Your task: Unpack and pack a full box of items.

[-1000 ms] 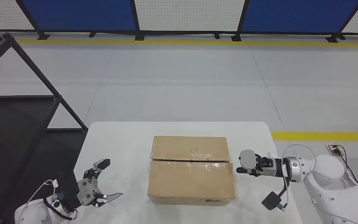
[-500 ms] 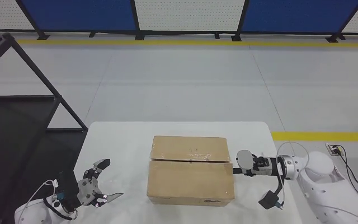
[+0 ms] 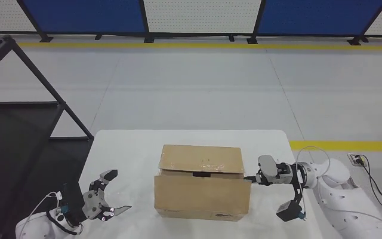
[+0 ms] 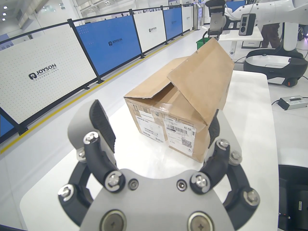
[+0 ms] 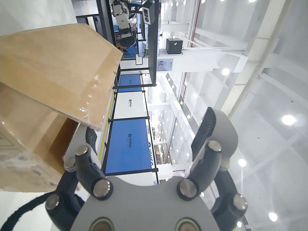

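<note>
The near flap of the cardboard box has just risen against the wide-open right gripper; unpacking is starting; left gripper also wide

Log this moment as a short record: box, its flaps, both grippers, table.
box: cardboard box, middle of the white table, partly open
flaps: robot-side flap tilted up; far flap lying roughly flat
right gripper: right gripper open, at the box's end, one finger against the raised flap's corner
left gripper: left gripper open, empty, apart from the box near the table's corner
contents: hidden
</note>
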Robot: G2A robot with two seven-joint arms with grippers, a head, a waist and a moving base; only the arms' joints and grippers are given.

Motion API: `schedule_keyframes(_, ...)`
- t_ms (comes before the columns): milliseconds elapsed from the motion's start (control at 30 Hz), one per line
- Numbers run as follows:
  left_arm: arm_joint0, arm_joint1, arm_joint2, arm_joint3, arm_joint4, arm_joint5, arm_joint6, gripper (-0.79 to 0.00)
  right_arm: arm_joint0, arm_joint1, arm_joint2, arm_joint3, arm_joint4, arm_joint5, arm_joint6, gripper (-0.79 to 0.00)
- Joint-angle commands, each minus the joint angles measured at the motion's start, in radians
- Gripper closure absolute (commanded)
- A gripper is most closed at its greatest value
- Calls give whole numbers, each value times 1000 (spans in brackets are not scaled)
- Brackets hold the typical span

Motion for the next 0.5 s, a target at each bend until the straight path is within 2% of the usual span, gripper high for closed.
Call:
schedule_keyframes(0,0,0,0,0,0,0,0,-785,3,7,-21,-15,29,-3,0,-785)
schedule_keyframes(367,0,0,0,0,0,0,0,-785,-4,92,-130,-132,79,32,0,-785)
schedule_keyframes(467,4,-3,5,-13,-31,32,-25,-785,-11,124,-153,-170,91,43,0,-785)
